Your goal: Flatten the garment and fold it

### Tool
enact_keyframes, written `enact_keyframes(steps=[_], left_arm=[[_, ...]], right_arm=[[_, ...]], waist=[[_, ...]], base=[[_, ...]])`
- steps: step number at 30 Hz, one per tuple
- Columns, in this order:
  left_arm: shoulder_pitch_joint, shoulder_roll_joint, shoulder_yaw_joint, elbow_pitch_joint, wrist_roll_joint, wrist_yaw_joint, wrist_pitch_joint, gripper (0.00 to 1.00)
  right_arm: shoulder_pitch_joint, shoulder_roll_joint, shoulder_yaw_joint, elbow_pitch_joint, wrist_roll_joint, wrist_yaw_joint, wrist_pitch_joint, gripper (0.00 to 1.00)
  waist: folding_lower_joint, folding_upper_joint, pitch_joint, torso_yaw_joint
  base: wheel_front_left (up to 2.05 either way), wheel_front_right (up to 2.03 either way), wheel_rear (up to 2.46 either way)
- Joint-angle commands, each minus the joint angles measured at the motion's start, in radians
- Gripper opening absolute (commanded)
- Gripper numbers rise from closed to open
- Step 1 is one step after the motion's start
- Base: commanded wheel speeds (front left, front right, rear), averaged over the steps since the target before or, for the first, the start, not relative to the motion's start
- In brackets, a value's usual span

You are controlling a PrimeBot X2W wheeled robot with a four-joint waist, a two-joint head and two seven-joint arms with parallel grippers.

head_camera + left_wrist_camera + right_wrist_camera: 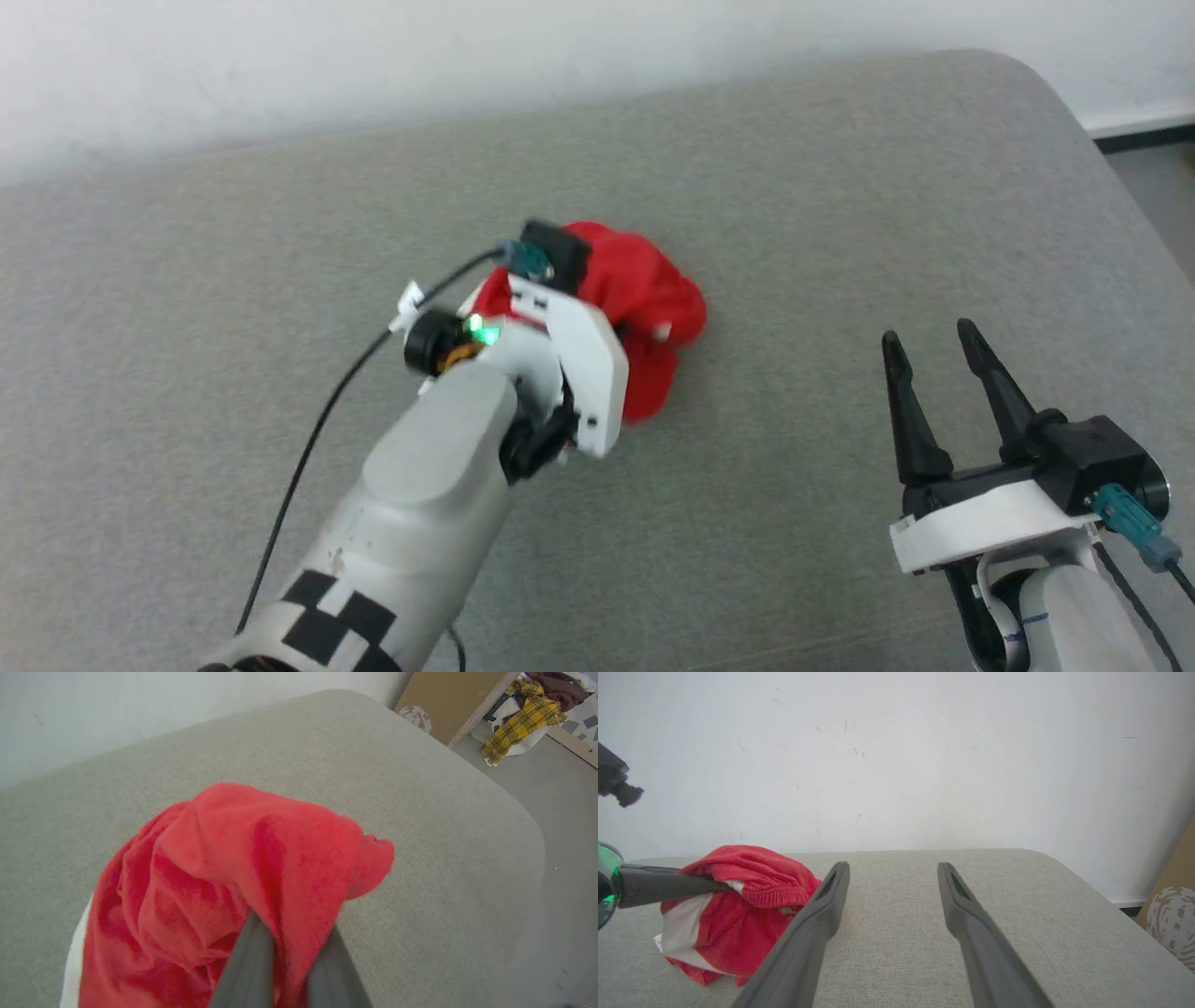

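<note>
Left gripper [289, 970]: jaws pinched nearly together on a fold of the garment [233, 858], red cloth draped over both fingers. Garment sits as a crumpled heap near the middle of the grey padded surface [840, 187]; white stripe [682, 924] shows low on its flank, gathered edge [777, 898] higher up, likely the waistband. Judged light, limp and thin: it will sag and bunch from any single hold, and is unlikely to slip. Best second hold looks like that gathered edge, apart from the present pinch, so the cloth can be spread. Right gripper [929, 331]: well apart to the right, fingers splayed wide, holding nothing
</note>
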Motion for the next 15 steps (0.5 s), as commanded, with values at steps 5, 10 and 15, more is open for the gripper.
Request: enact_keyframes(steps=[5, 10, 15], left_arm=[[0.045, 0.001, -0.065, 0.119, -0.05, 0.028, 0.148, 0.0], [0.058, 0.001, -0.062, 0.112, -0.116, 0.023, 0.161, 1.0], [0.08, 0.008, 0.024, 0.018, -0.169, 0.014, -0.057, 1.0]], right_arm=[[-0.004, 0.0, 0.015, 0.003, 0.012, -0.002, -0.01, 1.0], [0.0, 0.0, 0.013, 0.01, 0.002, -0.002, -0.009, 1.0], [0.011, 0.0, 0.004, -0.002, -0.012, -0.002, 0.0, 1.0]], waist=[[0.0001, -0.0001, 0.013, -0.024], [0.0001, -0.0001, 0.0, 0.001], [0.0001, -0.0001, -0.018, 0.038]], base=[[0.0, 0.0, 0.0], [0.0, 0.0, 0.0], [0.0, 0.0, 0.0]])
